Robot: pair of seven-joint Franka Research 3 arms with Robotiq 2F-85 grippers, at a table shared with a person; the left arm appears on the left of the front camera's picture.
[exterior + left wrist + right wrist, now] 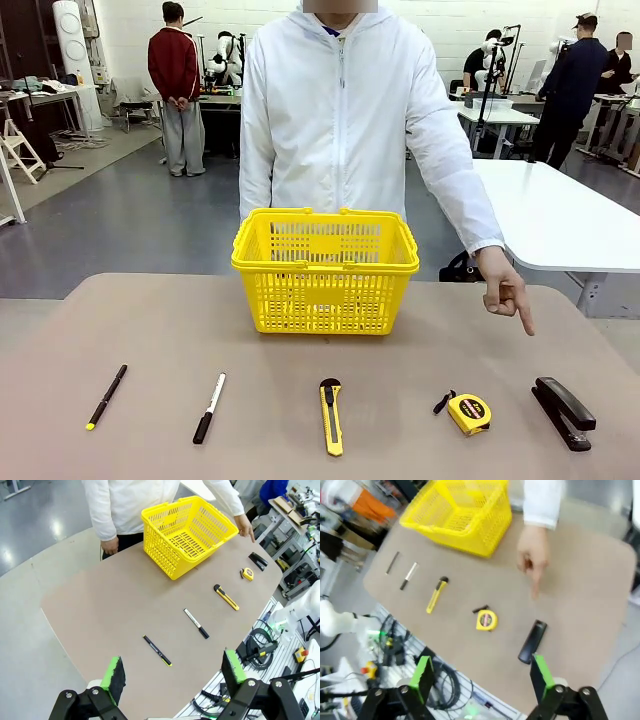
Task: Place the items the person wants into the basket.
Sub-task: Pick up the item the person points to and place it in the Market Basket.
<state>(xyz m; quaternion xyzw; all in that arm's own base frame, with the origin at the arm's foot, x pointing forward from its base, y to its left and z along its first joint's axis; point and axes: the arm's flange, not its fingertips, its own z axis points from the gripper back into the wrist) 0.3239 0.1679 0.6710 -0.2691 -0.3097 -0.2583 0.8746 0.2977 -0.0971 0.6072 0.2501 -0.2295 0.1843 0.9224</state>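
Your lattice-walled yellow plastic basket [325, 300] stands upright at the far middle of the smooth tan desk [250, 365], just in front of the person [340, 120] in the white jacket. Along the near side, all apart in a row, lie the slim black pen [106, 396] with its yellow tip, a white marker [209, 408], the flat yellow box-cutter knife [331, 417], a round tape measure [469, 412] and a black stapler [563, 411]. The person's hand [507, 293] points one finger down over the desk's right part. Your left tool [173, 669] and right tool [481, 676] hang spread, with nothing between their green pads [114, 672].
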